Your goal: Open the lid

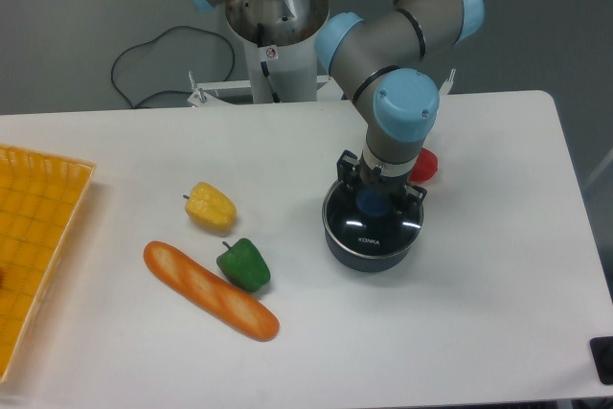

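Pincer (375, 200) hangs straight down over the blue knob (371, 203) of the lid (373, 222), one finger on either side of it. The fingers look apart, straddling the knob, though I cannot tell whether they touch it. The lid sits flat on the dark pot (369, 254), just right of the counter's (479, 313) middle, with its white lettering facing the camera.

To do this step well, I judge the fingers should close squarely on the knob, low on it, before any lift. The lift should then go straight up, so the rim clears the pot without dragging it sideways.

Much is hard to make out. The wrist hides the back of the lid and most of a red object (425, 165) behind the pot. The fingertips blend into the dark glass. What the pot holds cannot be seen. The yellow basket (38, 237) at the left edge is cut off.
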